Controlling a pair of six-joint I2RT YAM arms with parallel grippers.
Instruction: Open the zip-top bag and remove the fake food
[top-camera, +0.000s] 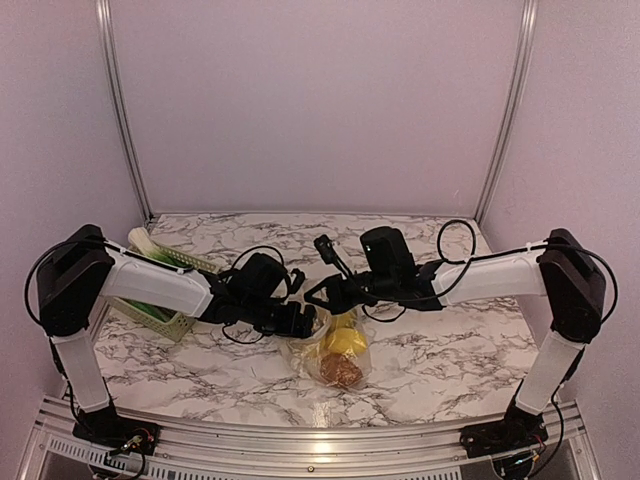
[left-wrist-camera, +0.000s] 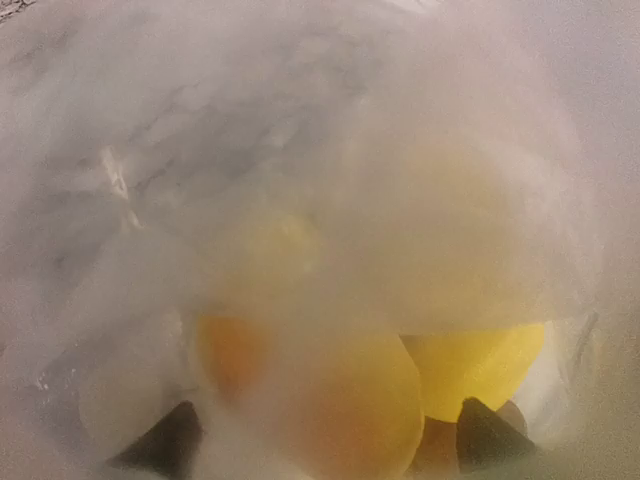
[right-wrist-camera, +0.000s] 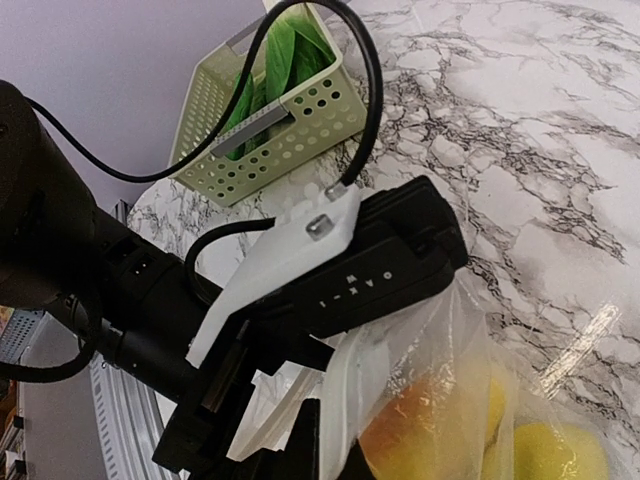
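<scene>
The zip-top bag (top-camera: 335, 350) hangs in the middle, holding yellow lemons (top-camera: 345, 338) and a brown lump (top-camera: 345, 372). My right gripper (top-camera: 325, 293) is shut on the bag's top edge; in the right wrist view its dark fingers (right-wrist-camera: 322, 440) pinch the white zip strip, with an orange-yellow piece (right-wrist-camera: 420, 425) just below. My left gripper (top-camera: 305, 322) reaches into the bag's open mouth. In its own view, bag film (left-wrist-camera: 300, 180) blurs everything. Its fingertips (left-wrist-camera: 170, 440) stand wide apart on either side of an orange-yellow piece (left-wrist-camera: 340, 400), beside a lemon (left-wrist-camera: 480, 365).
A pale green basket (top-camera: 170, 322) stands at the left behind the left arm, with green vegetables (right-wrist-camera: 275, 60) in it; its perforated wall (right-wrist-camera: 290, 130) shows in the right wrist view. Marble tabletop (top-camera: 450, 350) surrounds the bag. Walls close the back and sides.
</scene>
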